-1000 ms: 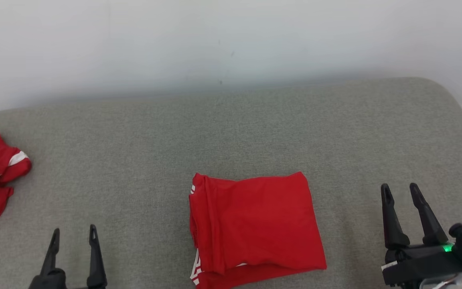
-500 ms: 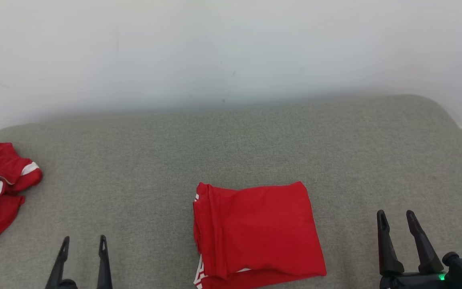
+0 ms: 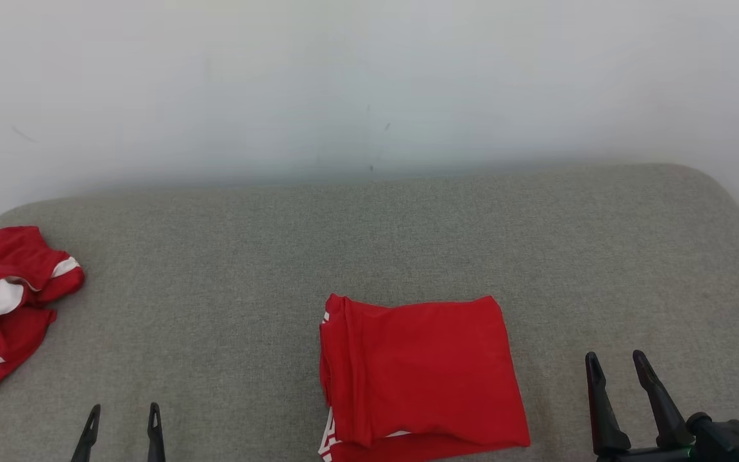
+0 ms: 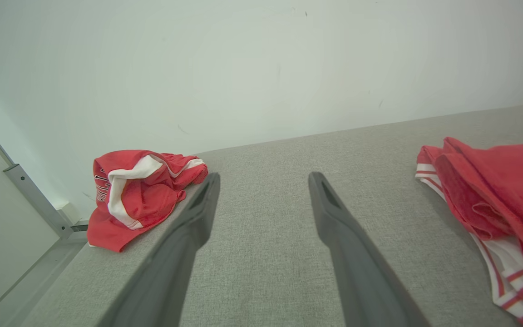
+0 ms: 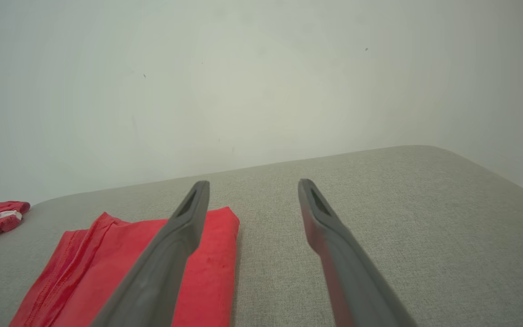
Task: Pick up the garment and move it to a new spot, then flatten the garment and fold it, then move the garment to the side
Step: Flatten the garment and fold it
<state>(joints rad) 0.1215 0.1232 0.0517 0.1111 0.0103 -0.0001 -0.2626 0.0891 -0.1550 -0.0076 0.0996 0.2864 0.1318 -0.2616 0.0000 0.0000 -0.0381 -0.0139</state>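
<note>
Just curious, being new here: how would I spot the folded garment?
Look at the grey cushion below the white wall. Near its front middle lies the folded garment. It is a flat red rectangle; the other red garment, far left, is crumpled.

Count, garments: 2, both red with white trim. One is the folded garment (image 3: pixel 421 372), at the near edge of the worktop (image 3: pixel 215 256), about mid-width. The other is the crumpled garment (image 3: pixel 10 301), at the left edge, well apart from the first. Count, worktops: 1, grey, fabric-covered, with rounded far corners. Count, grippers: 2, the left gripper (image 3: pixel 124 410) and the right gripper (image 3: pixel 614 356), both at the near edge. Count, fingers (image 3: pixel 600 404): 2 per gripper, 4 in total, all dark. Count, walls: 1, pale, along the far edge. Count, metal rails: 1 metal rail (image 4: pixel 34 197), in the left wrist view, beyond the left edge.
</note>
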